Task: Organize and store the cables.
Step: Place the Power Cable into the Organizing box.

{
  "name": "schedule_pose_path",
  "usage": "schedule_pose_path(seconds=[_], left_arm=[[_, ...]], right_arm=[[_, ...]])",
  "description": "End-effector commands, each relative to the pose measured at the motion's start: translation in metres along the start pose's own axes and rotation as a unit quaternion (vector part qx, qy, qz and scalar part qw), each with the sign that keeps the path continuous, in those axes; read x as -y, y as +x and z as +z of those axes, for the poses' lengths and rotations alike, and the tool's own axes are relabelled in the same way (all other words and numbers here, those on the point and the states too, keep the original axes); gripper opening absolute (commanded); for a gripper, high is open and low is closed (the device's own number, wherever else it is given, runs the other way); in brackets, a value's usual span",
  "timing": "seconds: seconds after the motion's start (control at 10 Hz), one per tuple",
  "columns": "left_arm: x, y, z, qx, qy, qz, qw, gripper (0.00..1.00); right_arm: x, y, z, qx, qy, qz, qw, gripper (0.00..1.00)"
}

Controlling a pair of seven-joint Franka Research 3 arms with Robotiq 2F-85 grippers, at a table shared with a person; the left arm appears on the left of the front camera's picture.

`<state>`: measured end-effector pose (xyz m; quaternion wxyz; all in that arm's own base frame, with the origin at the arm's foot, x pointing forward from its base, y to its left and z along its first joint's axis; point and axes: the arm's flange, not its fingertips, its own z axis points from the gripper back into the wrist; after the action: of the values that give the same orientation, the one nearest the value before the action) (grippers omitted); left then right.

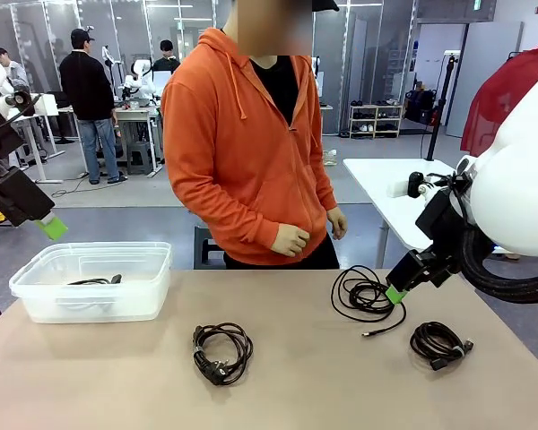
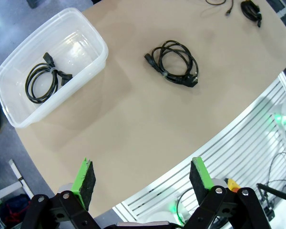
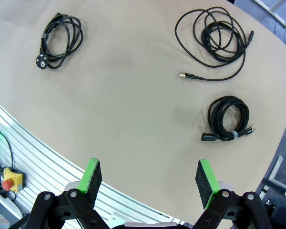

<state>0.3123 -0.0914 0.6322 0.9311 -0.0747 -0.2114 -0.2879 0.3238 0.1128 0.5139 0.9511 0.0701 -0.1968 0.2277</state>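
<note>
The left gripper (image 2: 142, 179) and the right gripper (image 3: 150, 177) are wide open and hold nothing. A round cable (image 1: 221, 351), a loose cable (image 1: 366, 294) and a tight cable (image 1: 438, 342) lie apart on the table (image 1: 296, 385). A fourth cable (image 2: 42, 82), maybe with a plug, sits in the clear box (image 1: 90, 306).

Right arm (image 1: 520, 170): glossy white rounded shell, with a thick black cable hose (image 1: 511, 285) slung beneath it. Left gripper (image 2: 141, 163) and right gripper (image 3: 148, 163): black linkages with silver pivot screws, black fingers faced with bright green pads (image 2: 81, 180). Person (image 1: 242, 152): orange zip-front hooded sweatshirt with drawstrings, worn over a black top.
</note>
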Motion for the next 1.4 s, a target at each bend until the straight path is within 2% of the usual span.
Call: schedule_pose_path(seconds=[0.0, 1.3], left_arm=[[0.0029, 0.0004, 0.0038, -0.003, 0.0, 0.004, 1.0, 1.0], [0.0, 0.0, 0.0, 0.0, 0.0, 0.0, 1.0, 1.0]], right_arm=[[0.0009, -0.0013, -0.0001, -0.003, -0.003, -0.004, 1.0, 1.0], [0.0009, -0.0013, -0.0001, -0.003, -0.003, -0.004, 1.0, 1.0]])
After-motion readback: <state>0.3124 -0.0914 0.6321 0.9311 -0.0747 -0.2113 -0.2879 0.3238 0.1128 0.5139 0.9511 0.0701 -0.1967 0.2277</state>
